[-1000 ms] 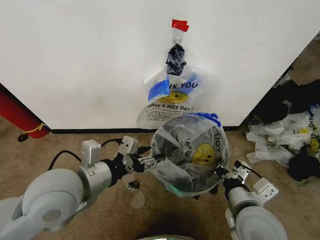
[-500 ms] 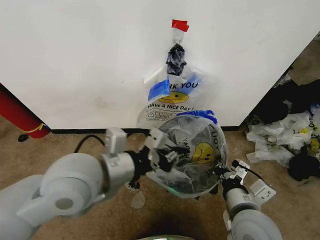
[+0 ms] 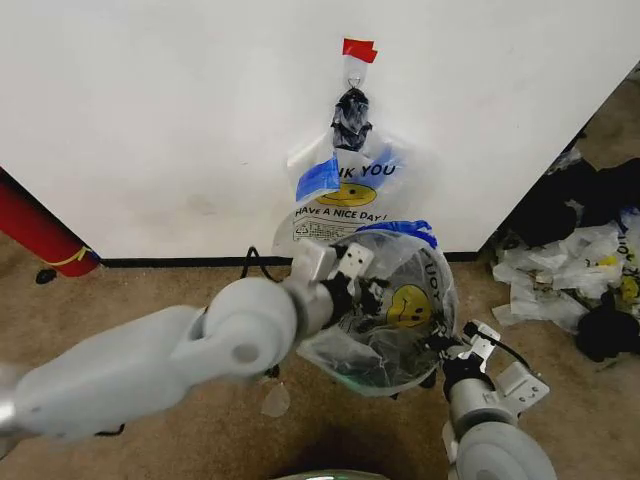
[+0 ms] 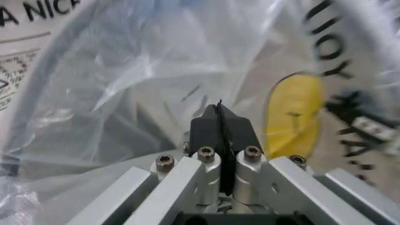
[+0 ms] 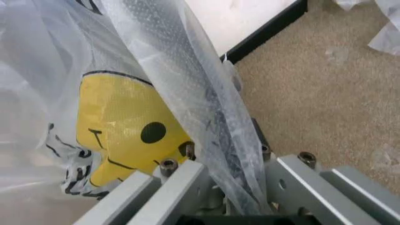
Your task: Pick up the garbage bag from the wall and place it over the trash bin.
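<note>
Smiley garbage bag (image 3: 405, 300) lining trash bin (image 3: 345, 372)

left gripper (image 4: 220, 108) fingers closed; right gripper (image 3: 440, 350) clamped

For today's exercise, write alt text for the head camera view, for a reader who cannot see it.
A garbage bag with a yellow smiley is draped over the trash bin, which stands on carpet before the wall. The left gripper reaches into the bin's mouth, while the right gripper grips the bag at the rim. Another smiley bag hangs on the wall behind.

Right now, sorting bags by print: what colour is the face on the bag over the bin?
Yellow face; right wrist view.
</note>
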Available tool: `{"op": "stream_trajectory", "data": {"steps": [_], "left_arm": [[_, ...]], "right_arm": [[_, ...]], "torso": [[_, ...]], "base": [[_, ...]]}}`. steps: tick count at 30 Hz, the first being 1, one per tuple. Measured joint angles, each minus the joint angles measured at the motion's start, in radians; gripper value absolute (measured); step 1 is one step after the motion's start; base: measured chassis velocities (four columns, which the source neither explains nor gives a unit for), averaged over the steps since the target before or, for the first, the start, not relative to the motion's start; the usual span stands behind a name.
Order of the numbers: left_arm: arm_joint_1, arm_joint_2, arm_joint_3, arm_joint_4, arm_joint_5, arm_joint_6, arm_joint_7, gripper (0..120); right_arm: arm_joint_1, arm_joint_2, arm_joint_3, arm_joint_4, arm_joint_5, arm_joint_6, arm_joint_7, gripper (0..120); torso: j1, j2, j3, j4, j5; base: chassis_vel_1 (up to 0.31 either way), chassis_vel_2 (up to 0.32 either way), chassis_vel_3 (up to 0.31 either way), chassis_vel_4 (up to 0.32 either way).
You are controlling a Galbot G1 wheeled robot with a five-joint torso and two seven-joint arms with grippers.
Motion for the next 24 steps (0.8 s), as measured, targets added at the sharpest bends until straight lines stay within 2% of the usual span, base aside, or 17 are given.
{"op": "stream_trajectory", "data": {"steps": [11, 16, 23, 24], "left_arm": [[0.023, -0.084, 0.076, 0.070, 0.031, 0.025, -0.049, 0], [0.027, -0.138, 0.108, 0.134, 0.046, 0.028, -0.066, 0], [0.021, -0.233, 0.156, 0.299, 0.092, 0.045, -0.106, 0], [0.021, -0.233, 0.156, 0.299, 0.092, 0.045, -0.106, 0]], "right_arm": [[0.014, -0.001, -0.002, -0.006, 0.000, 0.001, -0.001, 0], [0.010, 0.001, -0.006, -0.005, -0.023, 0.007, -0.010, 0], [-0.004, 0.006, -0.018, 0.012, -0.058, 0.019, -0.030, 0], [-0.004, 0.006, -0.018, 0.012, -0.058, 0.019, -0.030, 0]], "torso": [[0.000, 0.000, 0.000, 0.0000, 0.0002], [0.000, 0.000, 0.000, 0.0001, 0.0002], [0.000, 0.000, 0.000, -0.0001, 0.0001], [0.000, 0.000, 0.000, -0.0001, 0.0001]], "base": [[0.000, 0.000, 0.000, 0.000], [0.000, 0.000, 0.000, 0.000], [0.000, 0.000, 0.000, 0.000], [0.000, 0.000, 0.000, 0.000]]}}
